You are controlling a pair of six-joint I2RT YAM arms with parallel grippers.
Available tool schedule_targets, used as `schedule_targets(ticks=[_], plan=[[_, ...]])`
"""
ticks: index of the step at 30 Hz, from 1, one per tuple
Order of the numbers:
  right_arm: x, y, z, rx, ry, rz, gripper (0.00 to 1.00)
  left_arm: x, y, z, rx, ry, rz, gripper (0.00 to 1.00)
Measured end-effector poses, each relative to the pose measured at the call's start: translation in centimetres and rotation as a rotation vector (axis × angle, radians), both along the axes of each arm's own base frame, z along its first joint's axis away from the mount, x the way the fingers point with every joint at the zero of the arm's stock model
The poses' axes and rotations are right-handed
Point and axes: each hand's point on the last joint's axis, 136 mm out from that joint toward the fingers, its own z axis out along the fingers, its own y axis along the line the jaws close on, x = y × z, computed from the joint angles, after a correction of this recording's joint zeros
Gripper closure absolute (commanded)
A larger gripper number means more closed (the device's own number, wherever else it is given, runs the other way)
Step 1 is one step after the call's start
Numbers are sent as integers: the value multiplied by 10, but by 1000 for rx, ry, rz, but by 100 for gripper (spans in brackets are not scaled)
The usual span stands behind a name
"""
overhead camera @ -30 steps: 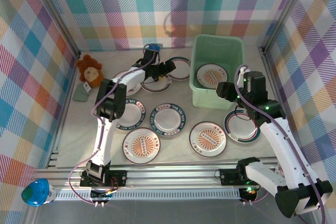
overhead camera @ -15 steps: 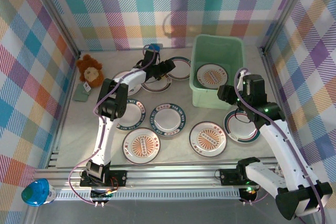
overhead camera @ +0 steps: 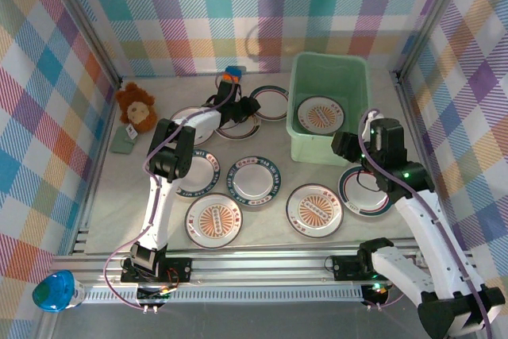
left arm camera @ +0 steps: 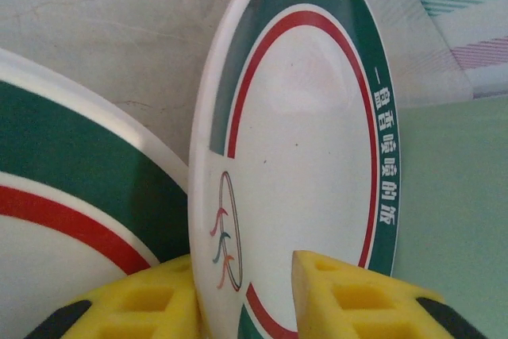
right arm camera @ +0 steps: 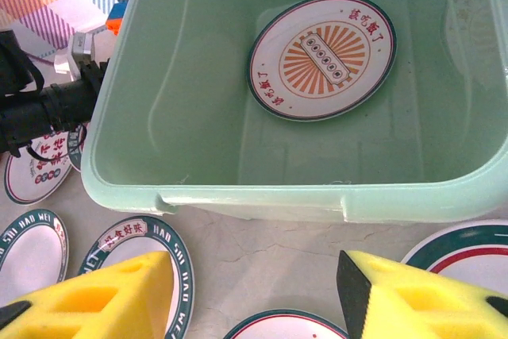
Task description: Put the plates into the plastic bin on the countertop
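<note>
Right tool (right arm camera: 254, 267) had backed off from the plastic bin (overhead camera: 329, 59) toward the near edge, fingers wide apart, nothing held. Worktop (overhead camera: 111, 188) had open room left of the plates. Bin sat back right, long axis near-to-far, one sunburst plate (overhead camera: 321, 113) flat inside. Left tool (left arm camera: 244, 263) was closing on the rim of a teal-rimmed plate (left arm camera: 302, 132) overlapping a neighbouring plate (left arm camera: 48, 196).

Glossy glazed plates (left arm camera: 302, 148); smooth translucent plastic bin (right arm camera: 238, 196)

Sunburst plate (overhead camera: 321, 113) flat inside mint-green bin (overhead camera: 330, 57), other plates (overhead camera: 254, 178) spread across beige countertop (overhead camera: 119, 192)
</note>
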Motion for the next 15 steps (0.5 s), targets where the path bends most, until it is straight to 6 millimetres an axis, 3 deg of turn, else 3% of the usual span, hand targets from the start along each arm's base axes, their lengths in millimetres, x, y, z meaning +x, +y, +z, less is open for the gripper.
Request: schedule_targets(ticks=[10,15], plan=[[-11,-5,2,4,-19,-13,44,-1,0,-3,-15,-1,11,87],[-17,-8,9,16,-44,-26,44,0,0,10,-29,-24,14,90]])
